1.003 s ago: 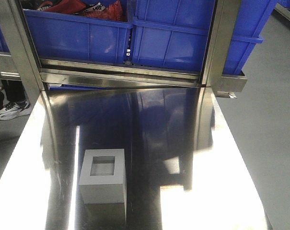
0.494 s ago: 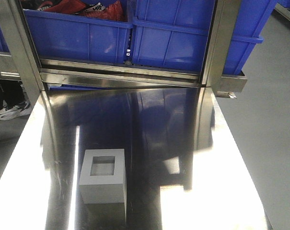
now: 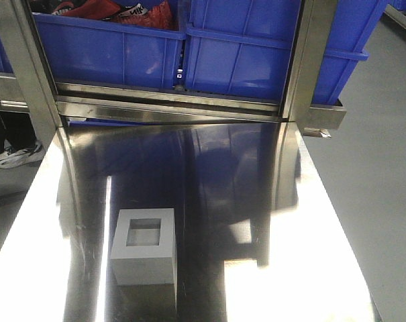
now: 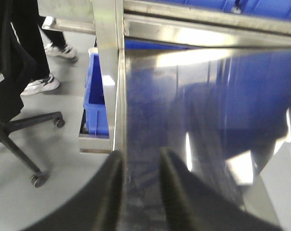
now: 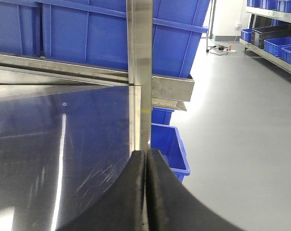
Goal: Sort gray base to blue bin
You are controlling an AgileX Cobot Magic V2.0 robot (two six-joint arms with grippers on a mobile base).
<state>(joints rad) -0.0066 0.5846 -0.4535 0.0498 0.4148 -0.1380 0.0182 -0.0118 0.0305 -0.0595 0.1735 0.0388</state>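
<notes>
The gray base [image 3: 143, 247] sits on the steel table, near the front left, with its square recess facing up. Its pale corner shows at the right edge of the left wrist view [image 4: 284, 187]. Two large blue bins stand on the rack at the back: a left one [image 3: 102, 50] holding red and black things and a right one [image 3: 249, 60]. My left gripper [image 4: 140, 161] is open and empty, over the table's left edge and left of the base. My right gripper [image 5: 145, 155] is shut and empty at the table's right edge. Neither gripper shows in the front view.
Steel rack posts [image 3: 303, 60] and a rail [image 3: 169, 104] run across the back of the table [image 3: 256, 201]. Small blue bins sit low beside the table, left [image 4: 97, 96] and right [image 5: 169, 147]. An office chair [image 4: 20, 130] and a person's shoes [image 4: 39, 84] are at the left.
The gray base has not moved. Only the person's shoe at the left edge of the front view has shifted slightly.
</notes>
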